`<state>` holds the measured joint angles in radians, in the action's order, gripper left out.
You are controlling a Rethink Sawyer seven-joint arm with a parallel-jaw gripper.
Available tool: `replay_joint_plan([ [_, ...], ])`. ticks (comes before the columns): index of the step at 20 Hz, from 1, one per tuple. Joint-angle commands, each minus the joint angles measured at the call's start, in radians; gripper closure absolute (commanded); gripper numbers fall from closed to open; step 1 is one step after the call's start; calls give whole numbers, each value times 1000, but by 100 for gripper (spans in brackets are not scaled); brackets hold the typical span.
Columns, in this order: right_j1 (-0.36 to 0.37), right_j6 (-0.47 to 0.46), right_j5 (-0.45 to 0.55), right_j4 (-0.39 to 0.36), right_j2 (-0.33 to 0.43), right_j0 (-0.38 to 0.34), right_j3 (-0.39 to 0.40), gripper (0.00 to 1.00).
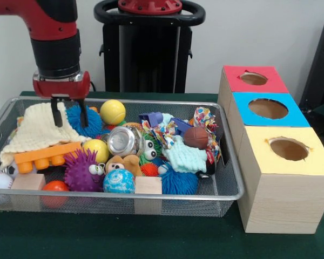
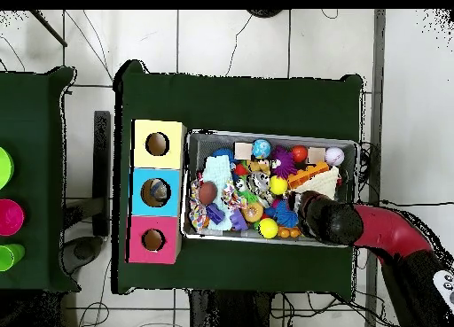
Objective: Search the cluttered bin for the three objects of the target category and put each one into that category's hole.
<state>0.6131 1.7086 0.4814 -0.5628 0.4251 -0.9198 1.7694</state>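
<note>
Bin (image 1: 227,191) of wire mesh brimmed with spiky rubber balls, smooth balls, wooden blocks; I saw my hand (image 1: 69,120) open, empty, over a blue spiky ball (image 1: 89,121) at its ten o'clock corner.

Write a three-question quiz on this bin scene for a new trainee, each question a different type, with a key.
1. True or false: the gripper holds the yellow ball.
2. Which box lid is nearest the front camera? A red B blue C yellow
3. Fill in: the gripper's open fingers hang over the blue spiky ball and the edge of a cream ____.

Key: 1 false, the gripper is empty and the ball lies apart in the bin. 2 C. 3 cloth.
</note>
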Motion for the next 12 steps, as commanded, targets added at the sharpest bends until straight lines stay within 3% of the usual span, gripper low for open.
replay_joint_plan([
  [1, -118, -192, -53, -124, 70, -59, -104, 0],
  [12, -168, -225, -3, -190, 106, -105, -148, 0],
])
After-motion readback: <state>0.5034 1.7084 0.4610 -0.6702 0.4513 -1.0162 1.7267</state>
